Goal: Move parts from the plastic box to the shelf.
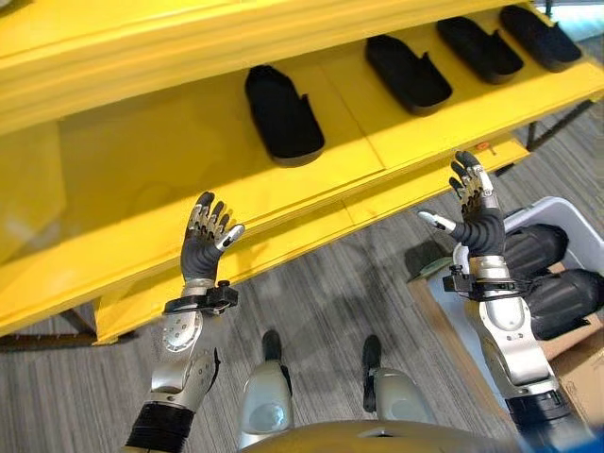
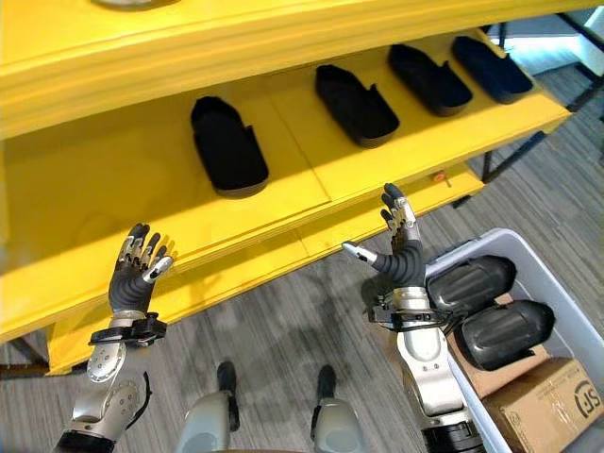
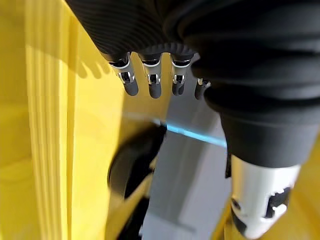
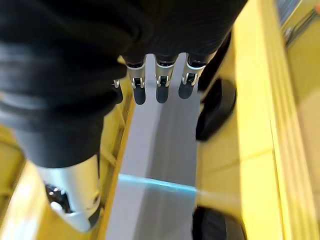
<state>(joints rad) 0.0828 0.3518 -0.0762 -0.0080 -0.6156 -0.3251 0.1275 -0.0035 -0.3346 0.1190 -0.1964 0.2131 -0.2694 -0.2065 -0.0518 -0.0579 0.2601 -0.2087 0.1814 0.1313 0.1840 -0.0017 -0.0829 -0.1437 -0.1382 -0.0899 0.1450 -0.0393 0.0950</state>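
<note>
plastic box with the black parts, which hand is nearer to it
Right. The right hand is raised, open, just beside the plastic box; the left hand is up by the shelf, far across.

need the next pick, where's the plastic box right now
The plastic box sits on the floor at the robot's lower right in the eye views, just beside the open right hand, with two black parts inside.

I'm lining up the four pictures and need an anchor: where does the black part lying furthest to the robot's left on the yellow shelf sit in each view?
Left eye view: the leftmost black part lies upper centre on the yellow shelf.
Right eye view: upper left of centre.
Left wrist view: probably the dark rounded shape past the left hand.
Right wrist view: black parts show, but which is which cannot be told.
Shared landmark: the yellow shelf.
</note>
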